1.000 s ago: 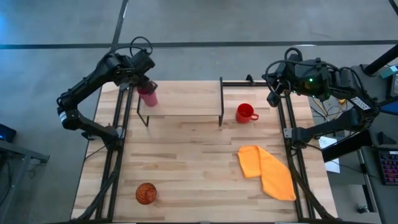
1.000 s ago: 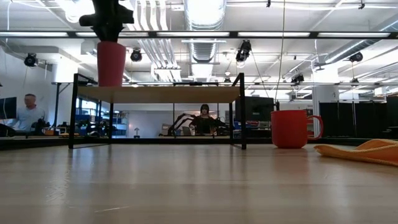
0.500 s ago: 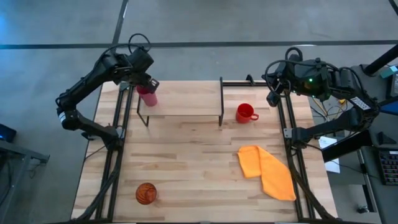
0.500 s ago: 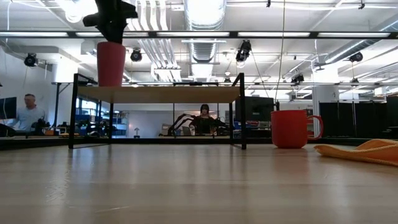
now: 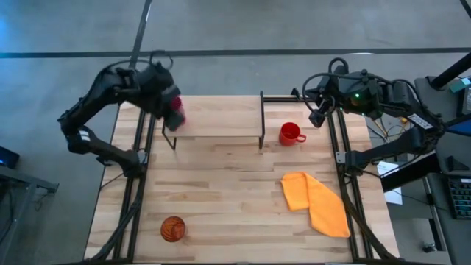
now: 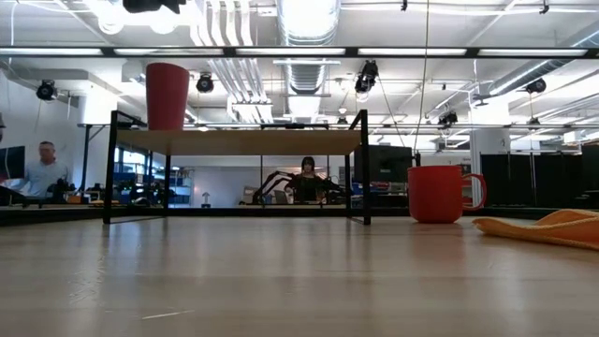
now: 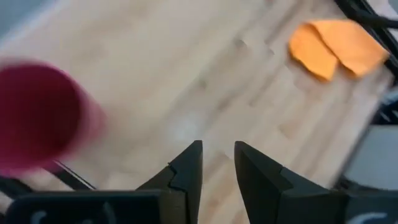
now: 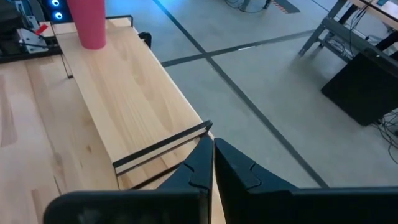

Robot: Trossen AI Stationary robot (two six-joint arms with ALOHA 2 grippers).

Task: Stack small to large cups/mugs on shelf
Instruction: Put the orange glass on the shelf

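The pink tumbler stands upright on its base at the left end of the shelf, as the low view shows. My left gripper is slightly open and empty, above and just left of the tumbler, at the top edge of the low view. The red mug stands on the table right of the shelf. The orange ball sits near the table's front left. My right gripper is shut and empty beyond the shelf's right end.
An orange cloth lies on the table's right half, in front of the mug. The shelf's plank is bare right of the tumbler. A person sits in the room beyond the table.
My left gripper has let go of the pink tumbler's rim, risen clear of it and moved toward the table's front. The tumbler stays upright on the shelf's left end.
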